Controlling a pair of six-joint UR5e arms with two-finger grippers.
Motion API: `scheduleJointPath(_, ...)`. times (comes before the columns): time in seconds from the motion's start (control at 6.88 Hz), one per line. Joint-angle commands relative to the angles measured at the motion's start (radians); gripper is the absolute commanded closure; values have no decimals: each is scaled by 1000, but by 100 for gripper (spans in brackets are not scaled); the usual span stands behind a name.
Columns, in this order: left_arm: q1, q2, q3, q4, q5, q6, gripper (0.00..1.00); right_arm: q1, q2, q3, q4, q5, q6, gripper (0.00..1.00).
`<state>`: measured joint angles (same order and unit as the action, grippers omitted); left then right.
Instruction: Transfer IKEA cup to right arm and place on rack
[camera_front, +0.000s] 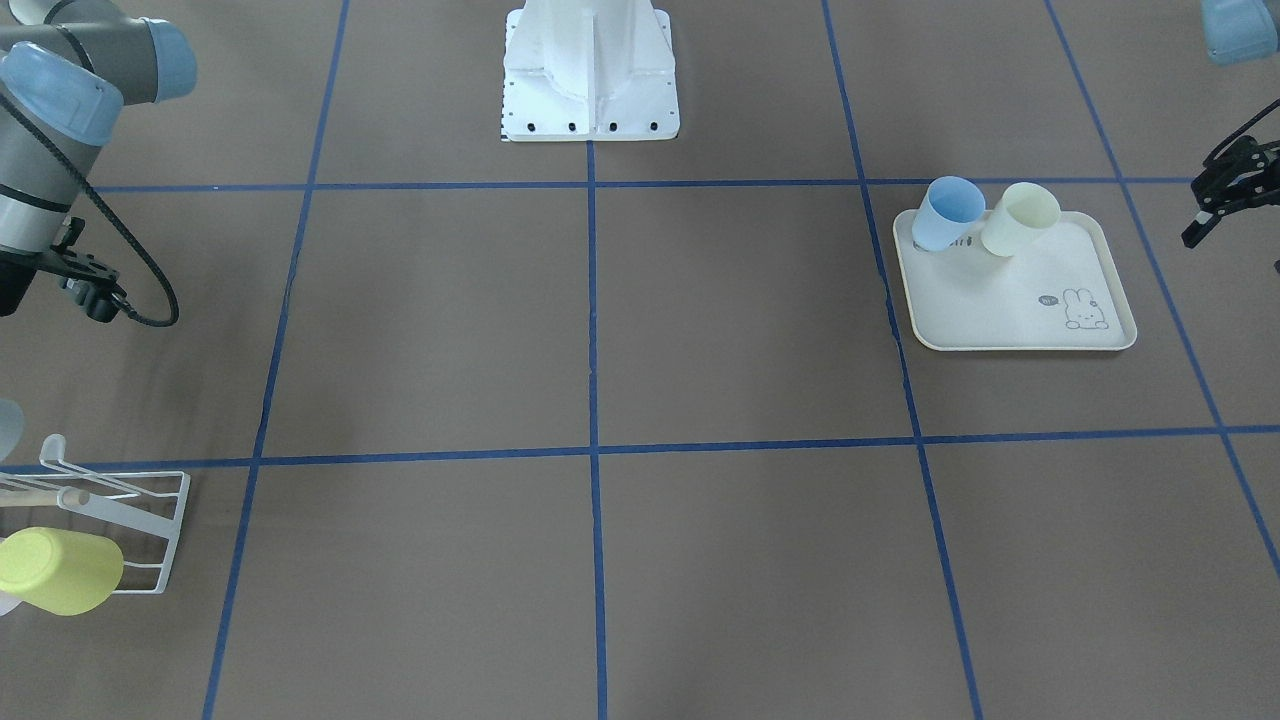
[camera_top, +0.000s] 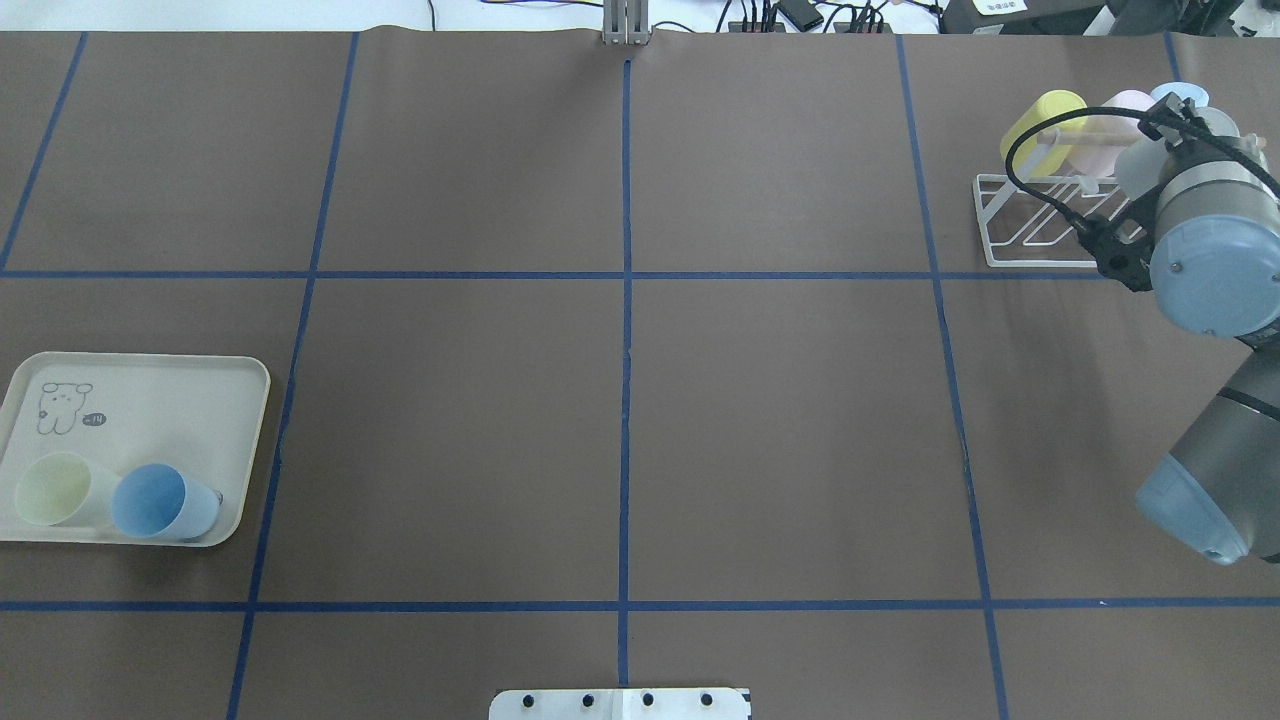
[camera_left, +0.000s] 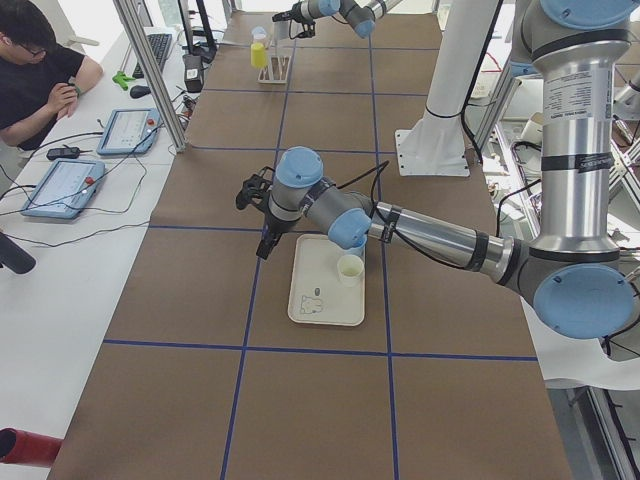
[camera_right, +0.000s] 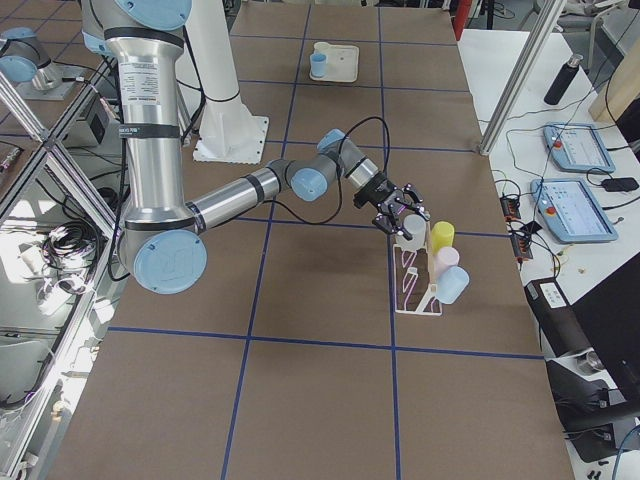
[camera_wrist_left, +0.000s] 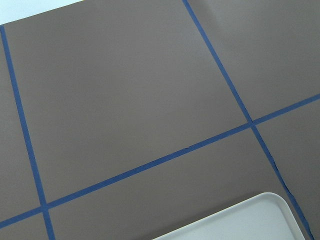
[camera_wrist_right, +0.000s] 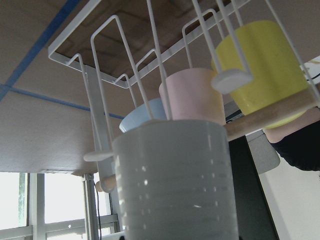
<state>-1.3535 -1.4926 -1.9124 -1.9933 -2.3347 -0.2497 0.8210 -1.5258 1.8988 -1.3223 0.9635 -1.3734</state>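
White ribbed cup (camera_wrist_right: 172, 180) hung before my right gripper (camera_right: 405, 215) at the rack (camera_top: 1035, 222), one o'clock, lined up for a free prong. Those fingers had it clamped. My left gripper (camera_front: 1215, 200) hovered spread and empty, out of the way by the tray (camera_front: 1010, 310) at ten o'clock.

The pale grey ribbed cup (camera_wrist_right: 175, 185) was raised against the prongs of the white wire rack (camera_top: 1040, 225), which stood upright near the table's corner. The right arm (camera_top: 1210, 260) extended to the rack.
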Motion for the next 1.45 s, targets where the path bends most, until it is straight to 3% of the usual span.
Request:
scheduleJointPath(0.0, 1, 0, 3, -1, 0, 0, 0, 0, 1, -15, 2, 0, -6, 77)
scheduleJointPath(1.02, 2, -2, 6, -1, 0, 0, 0, -6, 24, -79, 3, 0, 2, 74)
scheduleJointPath(1.31, 2, -2, 7, -1, -2, 0, 0, -8, 50, -116, 3, 0, 2, 70)
